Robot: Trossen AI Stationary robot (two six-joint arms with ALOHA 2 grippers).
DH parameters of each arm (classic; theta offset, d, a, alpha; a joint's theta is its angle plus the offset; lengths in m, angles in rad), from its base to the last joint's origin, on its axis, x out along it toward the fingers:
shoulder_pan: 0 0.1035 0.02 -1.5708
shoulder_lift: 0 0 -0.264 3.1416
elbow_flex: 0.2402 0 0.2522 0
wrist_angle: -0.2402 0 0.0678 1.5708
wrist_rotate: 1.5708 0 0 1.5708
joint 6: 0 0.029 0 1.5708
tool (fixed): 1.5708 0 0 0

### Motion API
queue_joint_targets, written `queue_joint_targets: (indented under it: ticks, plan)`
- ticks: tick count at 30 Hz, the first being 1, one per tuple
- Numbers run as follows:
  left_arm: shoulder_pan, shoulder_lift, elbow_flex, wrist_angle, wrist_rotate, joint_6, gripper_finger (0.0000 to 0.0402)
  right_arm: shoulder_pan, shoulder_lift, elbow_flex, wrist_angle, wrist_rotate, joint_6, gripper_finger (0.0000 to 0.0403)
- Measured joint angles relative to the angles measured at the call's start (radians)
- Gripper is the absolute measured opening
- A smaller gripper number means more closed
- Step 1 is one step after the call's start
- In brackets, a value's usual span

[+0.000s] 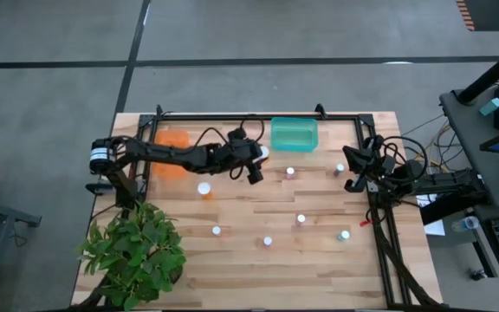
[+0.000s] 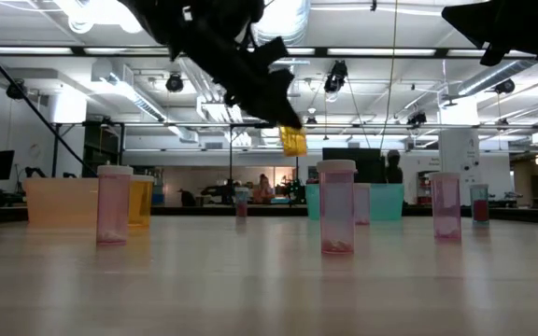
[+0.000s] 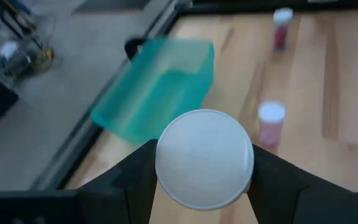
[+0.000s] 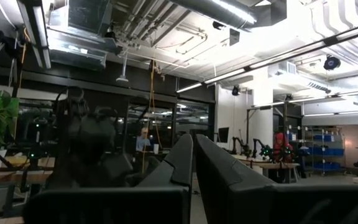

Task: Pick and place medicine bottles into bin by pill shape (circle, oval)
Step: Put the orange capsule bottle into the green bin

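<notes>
A medicine bottle [image 3: 204, 158] with a white cap is clamped between the fingers of the left gripper [image 1: 259, 156], held in the air above the table [image 1: 319, 260], upper centre of the high view, just left of the teal bin [image 1: 294, 134]. In the low view its orange body [image 2: 293, 141] hangs below the dark fingers, upper centre. Nearer the bottom of the high view, loose bottles stand at lower centre [image 1: 268, 242], [image 1: 217, 230], [image 1: 344, 235], with others higher up [image 1: 204, 188], [image 1: 290, 172]. The orange bin [image 1: 172, 141] sits at upper left. The right gripper [image 1: 356, 165], jaws pressed together and empty, waits at the table's right edge.
</notes>
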Motion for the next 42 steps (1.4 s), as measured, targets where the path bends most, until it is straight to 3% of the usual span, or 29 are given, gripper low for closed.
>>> queue_joint_targets:
  ticks: [13, 21, 30, 42]
  plan:
    - [0.063, 0.002, 0.068, 0.134, 0.005, 0.023, 0.0191, 0.0, 0.0, 0.0, 0.003, 0.0, -0.005, 0.0009]
    - [0.092, 0.002, 0.068, 0.272, 0.096, 0.023, 0.0191, 0.0, 0.0, 0.0, 0.004, 0.0, -0.019, 0.0009]
    - [0.105, 0.009, 0.075, 0.288, 0.106, 0.023, 0.0191, 0.0, 0.0, 0.0, 0.007, 0.0, -0.027, 0.0009]
    - [0.119, 0.259, 0.363, 0.225, 0.124, 0.101, 0.0192, 0.0, -0.001, 0.0, 0.011, 0.0, -0.027, 0.0009]
